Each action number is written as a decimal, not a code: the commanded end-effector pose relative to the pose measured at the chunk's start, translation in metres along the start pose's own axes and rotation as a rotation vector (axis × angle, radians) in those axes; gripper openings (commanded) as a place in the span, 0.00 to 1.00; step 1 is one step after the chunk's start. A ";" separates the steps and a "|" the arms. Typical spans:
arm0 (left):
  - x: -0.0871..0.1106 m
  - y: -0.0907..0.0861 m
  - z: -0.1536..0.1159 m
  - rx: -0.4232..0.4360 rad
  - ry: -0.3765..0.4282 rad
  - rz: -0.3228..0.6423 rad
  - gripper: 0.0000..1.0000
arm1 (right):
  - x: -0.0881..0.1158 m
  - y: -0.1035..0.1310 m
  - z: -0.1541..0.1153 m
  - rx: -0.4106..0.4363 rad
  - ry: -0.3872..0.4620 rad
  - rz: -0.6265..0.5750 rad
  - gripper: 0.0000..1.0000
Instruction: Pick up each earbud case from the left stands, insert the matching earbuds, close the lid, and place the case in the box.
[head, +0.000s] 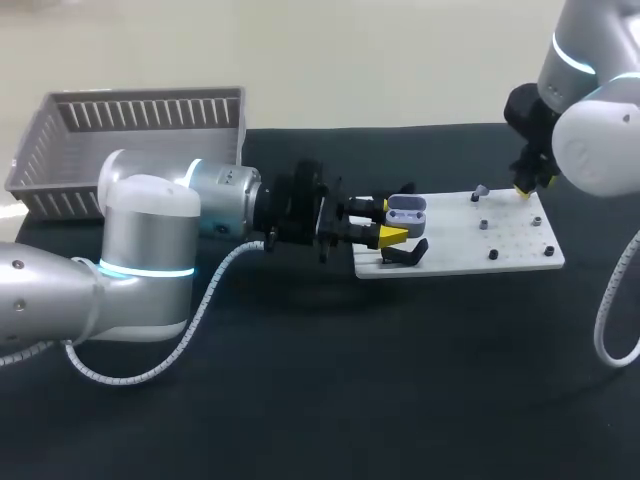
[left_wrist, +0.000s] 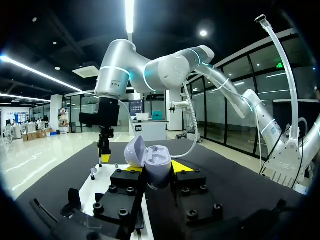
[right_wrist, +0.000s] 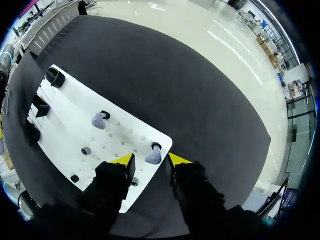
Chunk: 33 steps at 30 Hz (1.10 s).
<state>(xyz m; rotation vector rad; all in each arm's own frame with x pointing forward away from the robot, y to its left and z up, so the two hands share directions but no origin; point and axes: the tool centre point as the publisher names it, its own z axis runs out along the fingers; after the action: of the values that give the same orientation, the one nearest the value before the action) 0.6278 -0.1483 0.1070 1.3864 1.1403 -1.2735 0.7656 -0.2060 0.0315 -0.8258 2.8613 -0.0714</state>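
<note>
Our left jaws pinched the open earbud case (head: 406, 212) from both sides (lid up), over the left end of the white board (head: 500, 250) on the table (head: 350, 380). Farther along, one earbud (right_wrist: 99, 120) sat on the board. At its far corner our right jaws stood spread around a second earbud (right_wrist: 153, 156). The grey basket (head: 140, 130) sat far left.

Looked down on a black table (head: 300, 400). Held an open earbud case (head: 406, 211) between the yellow fingertips of the left gripper (head: 387, 221), at the left end of a white board (head: 510, 250), just beside a black stand (head: 405, 254). Hung the right gripper (head: 527, 187) over the board's far right corner, near a small grey earbud (head: 480, 191). Showed a grey basket (head: 140, 130) at the far left.
</note>
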 end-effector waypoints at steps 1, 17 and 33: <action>0.001 -0.001 0.000 -0.004 -0.001 0.002 0.00 | 0.000 0.000 0.001 0.002 0.000 -0.001 0.38; 0.001 -0.001 0.000 -0.004 -0.001 0.002 0.00 | -0.003 0.000 0.003 0.008 0.005 -0.003 0.32; 0.001 -0.001 0.000 -0.004 -0.001 0.002 0.00 | -0.001 0.005 0.001 0.019 0.002 -0.006 0.00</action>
<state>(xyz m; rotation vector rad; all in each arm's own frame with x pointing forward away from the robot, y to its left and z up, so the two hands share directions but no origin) 0.6278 -0.1483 0.1070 1.3864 1.1404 -1.2735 0.7699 -0.2026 0.0279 -0.8361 2.8615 -0.0923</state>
